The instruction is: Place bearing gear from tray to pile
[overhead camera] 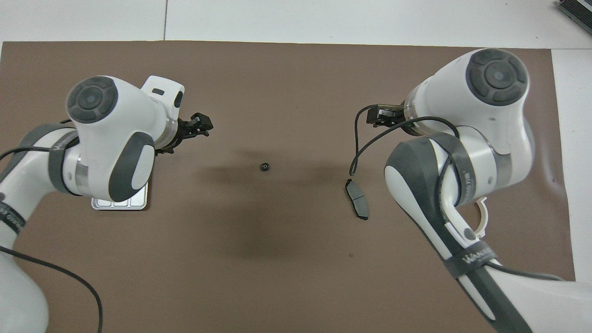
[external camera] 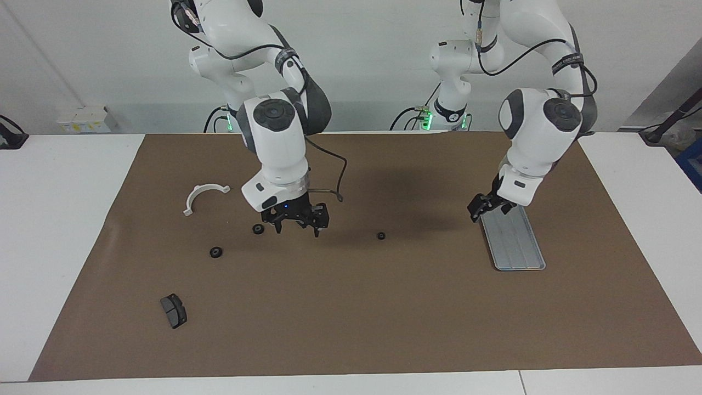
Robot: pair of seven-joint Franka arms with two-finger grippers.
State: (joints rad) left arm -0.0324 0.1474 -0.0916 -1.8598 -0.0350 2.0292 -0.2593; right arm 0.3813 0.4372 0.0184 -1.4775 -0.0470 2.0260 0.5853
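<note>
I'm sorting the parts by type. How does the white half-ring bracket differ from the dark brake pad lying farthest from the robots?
The white half-ring bracket is pale and thin, an open arc with small feet at its ends; the brake pad is dark grey, a solid, slightly curved slab. The bracket lies nearer to the robots than the pad. Both rest untouched on the brown mat, toward the right arm's end of the table.
</note>
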